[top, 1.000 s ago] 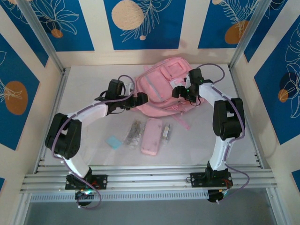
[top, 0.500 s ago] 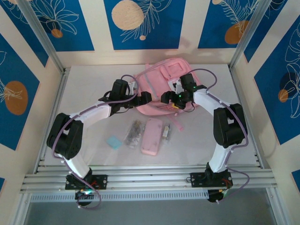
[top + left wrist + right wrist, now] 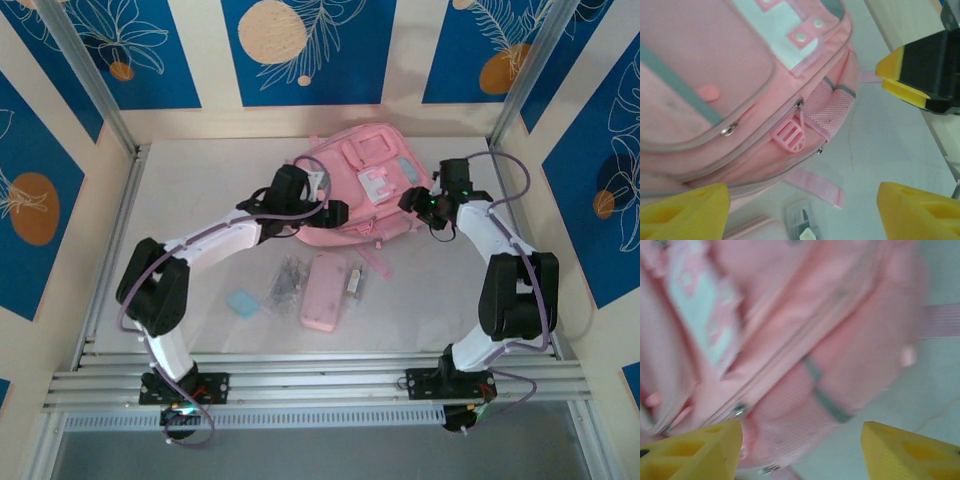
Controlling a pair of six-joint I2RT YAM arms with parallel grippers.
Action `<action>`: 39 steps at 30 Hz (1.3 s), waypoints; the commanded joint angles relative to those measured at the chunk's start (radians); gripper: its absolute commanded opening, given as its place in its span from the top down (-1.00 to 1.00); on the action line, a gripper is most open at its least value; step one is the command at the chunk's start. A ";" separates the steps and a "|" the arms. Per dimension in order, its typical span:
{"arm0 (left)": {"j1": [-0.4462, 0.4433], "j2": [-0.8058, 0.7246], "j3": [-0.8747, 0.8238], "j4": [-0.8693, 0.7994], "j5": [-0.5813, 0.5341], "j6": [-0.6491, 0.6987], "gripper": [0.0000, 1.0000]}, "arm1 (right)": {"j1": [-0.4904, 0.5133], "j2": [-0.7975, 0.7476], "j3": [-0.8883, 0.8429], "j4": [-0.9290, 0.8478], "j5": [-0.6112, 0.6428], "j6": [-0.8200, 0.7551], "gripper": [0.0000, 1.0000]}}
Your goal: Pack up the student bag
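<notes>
The student bag (image 3: 365, 180) is a large pink backpack lying flat at the back middle of the table, front pockets and white patch facing up. My left gripper (image 3: 336, 212) is at its near left edge, open, with nothing between its fingers. In the left wrist view the student bag (image 3: 715, 85) fills the upper left, and its pink zip pull (image 3: 788, 136) and a loose strap end (image 3: 817, 184) lie ahead of the open left gripper (image 3: 802, 212). My right gripper (image 3: 411, 200) stands open at the bag's right side. The bag's mesh side pocket (image 3: 790, 425) lies ahead of the open right gripper (image 3: 801, 450).
In front of the bag lie a flat pink pencil case (image 3: 322, 292), a small clear box (image 3: 354, 280), a clear packet of small items (image 3: 287, 283) and a light blue eraser (image 3: 242, 303). Metal frame posts and wall panels close in the table's sides and back.
The right gripper swung from over the bag's front out to its right side. The left gripper slid right along the bag's near edge. The bag stayed in about the same place.
</notes>
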State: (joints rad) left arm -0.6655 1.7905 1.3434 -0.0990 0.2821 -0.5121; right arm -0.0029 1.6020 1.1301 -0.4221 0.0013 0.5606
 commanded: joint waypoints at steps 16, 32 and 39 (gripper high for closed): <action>-0.063 0.398 0.363 -0.214 0.035 0.060 -0.24 | 0.042 0.216 -0.116 0.323 -0.198 0.298 1.00; -0.014 0.413 0.372 -0.276 -0.175 0.181 -0.20 | 0.211 0.013 -0.319 0.397 -0.112 0.438 1.00; -0.029 0.356 0.293 -0.204 -0.309 0.186 -0.13 | 0.221 0.016 -0.321 0.398 -0.122 0.433 1.00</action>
State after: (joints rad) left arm -0.7029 2.1918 1.6787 -0.3550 0.1272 -0.3561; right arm 0.1982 1.6474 0.8223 0.0296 -0.0341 1.0023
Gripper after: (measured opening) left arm 0.571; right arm 0.066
